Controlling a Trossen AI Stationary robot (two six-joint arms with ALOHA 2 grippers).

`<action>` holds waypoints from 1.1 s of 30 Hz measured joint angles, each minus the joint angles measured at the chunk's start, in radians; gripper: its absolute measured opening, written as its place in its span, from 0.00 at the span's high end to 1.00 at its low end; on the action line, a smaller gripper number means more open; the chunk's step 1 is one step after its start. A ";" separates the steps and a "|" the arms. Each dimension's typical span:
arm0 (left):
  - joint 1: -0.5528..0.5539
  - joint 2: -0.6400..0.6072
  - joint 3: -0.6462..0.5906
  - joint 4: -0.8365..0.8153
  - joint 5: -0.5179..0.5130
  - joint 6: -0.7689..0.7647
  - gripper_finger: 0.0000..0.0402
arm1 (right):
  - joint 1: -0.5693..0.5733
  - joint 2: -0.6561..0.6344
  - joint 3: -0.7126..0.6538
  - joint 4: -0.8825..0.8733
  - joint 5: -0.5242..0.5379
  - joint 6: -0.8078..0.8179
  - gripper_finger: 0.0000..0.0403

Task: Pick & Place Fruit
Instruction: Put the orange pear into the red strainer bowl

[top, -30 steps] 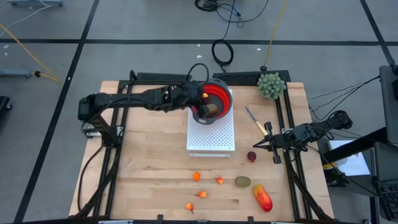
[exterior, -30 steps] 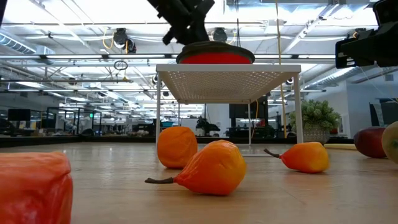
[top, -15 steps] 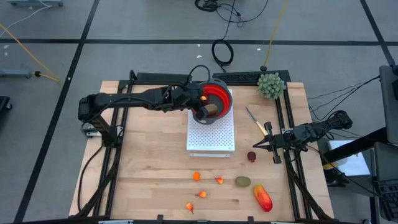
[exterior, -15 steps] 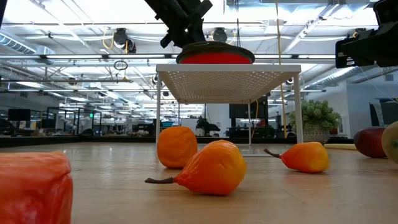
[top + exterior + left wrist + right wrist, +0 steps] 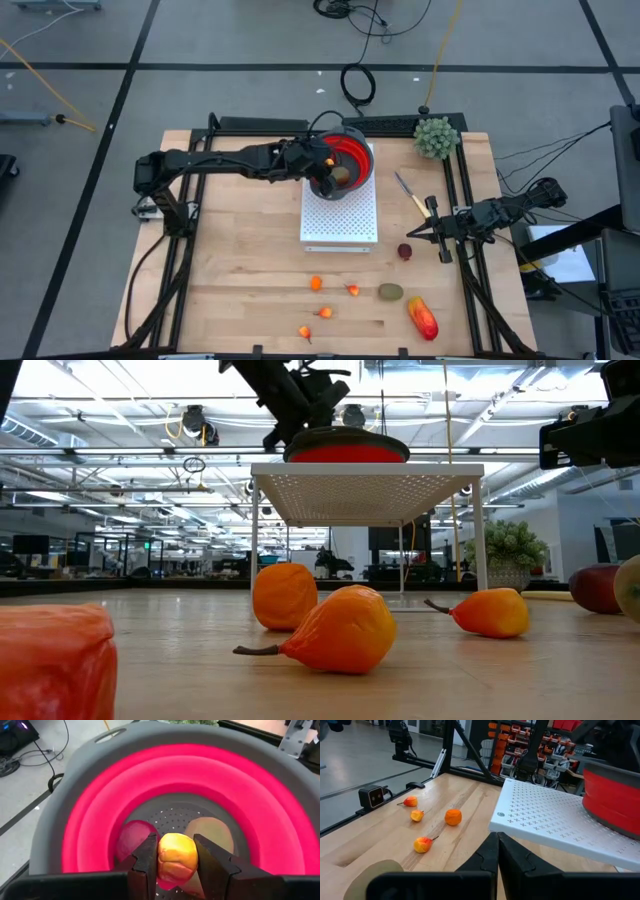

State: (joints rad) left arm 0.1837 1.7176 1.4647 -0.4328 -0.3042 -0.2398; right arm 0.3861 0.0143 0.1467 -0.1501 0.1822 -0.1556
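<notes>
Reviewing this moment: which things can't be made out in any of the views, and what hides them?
- Bowl contents, left wrist view: the left gripper and its held orange fruit cover part of the two pieces beneath.
- Bowl interior, low view: only the rim shows above the white perforated stand.
- Red-orange oblong fruit, low view: cut by the frame edge.
- Knife, high view: too small for detail.

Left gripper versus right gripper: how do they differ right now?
The left gripper is over the red bowl on the white stand, while the right gripper waits well above the table's right side near a dark-red ball. The left one's fingers clamp a small orange fruit; the right one's fingers are shut on nothing. Both are dark two-finger grippers.
</notes>
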 joint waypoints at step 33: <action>0.006 0.000 0.000 -0.006 0.045 -0.004 0.59 | 0.000 0.000 0.000 0.002 0.000 -0.014 1.00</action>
State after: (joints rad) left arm 0.1894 1.7176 1.4647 -0.4391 -0.2588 -0.2436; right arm 0.3862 0.0143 0.1467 -0.1478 0.1825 -0.1696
